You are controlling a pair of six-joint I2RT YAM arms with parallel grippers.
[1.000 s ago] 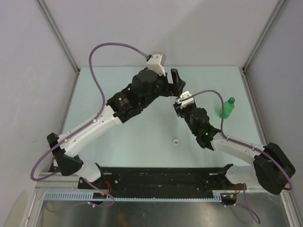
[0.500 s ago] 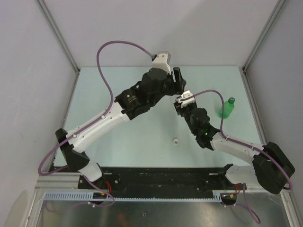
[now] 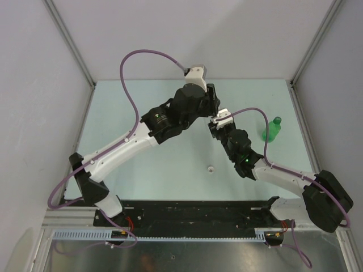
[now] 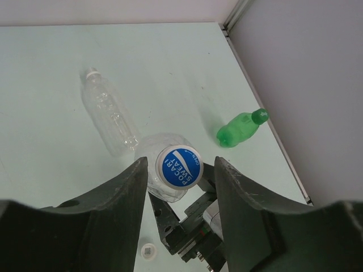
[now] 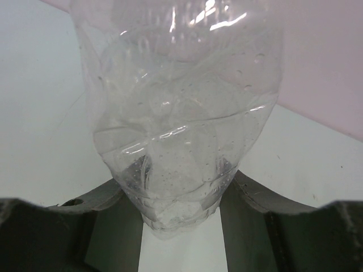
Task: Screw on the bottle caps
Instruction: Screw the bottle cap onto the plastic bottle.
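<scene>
A clear ribbed bottle point(image 5: 176, 113) stands upright with my right gripper point(image 5: 178, 195) shut on its lower body. It wears a cap point(image 4: 178, 165) with a blue printed top. My left gripper point(image 4: 180, 168) straddles that cap from the side, open, with a small gap showing on each side. In the top view the left gripper point(image 3: 211, 101) sits just above the right gripper point(image 3: 218, 123), and the held bottle is hidden there. A second clear bottle point(image 4: 108, 112) lies on its side. The green bottle point(image 3: 272, 129) lies at the right with its green cap point(image 4: 260, 116) on. A loose white cap point(image 3: 210, 168) rests on the table.
The pale green table point(image 3: 125, 102) is walled by grey panels with metal posts at the back corners point(image 3: 292, 84). A purple cable point(image 3: 142, 56) arches over the left arm and another point(image 3: 258, 116) loops near the green bottle. The black base rail point(image 3: 193, 212) runs along the near edge.
My left arm has moved only a little and its gripper has stayed at the held bottle's cap, jaws narrowing round it. The right arm and bottle have stayed still.
</scene>
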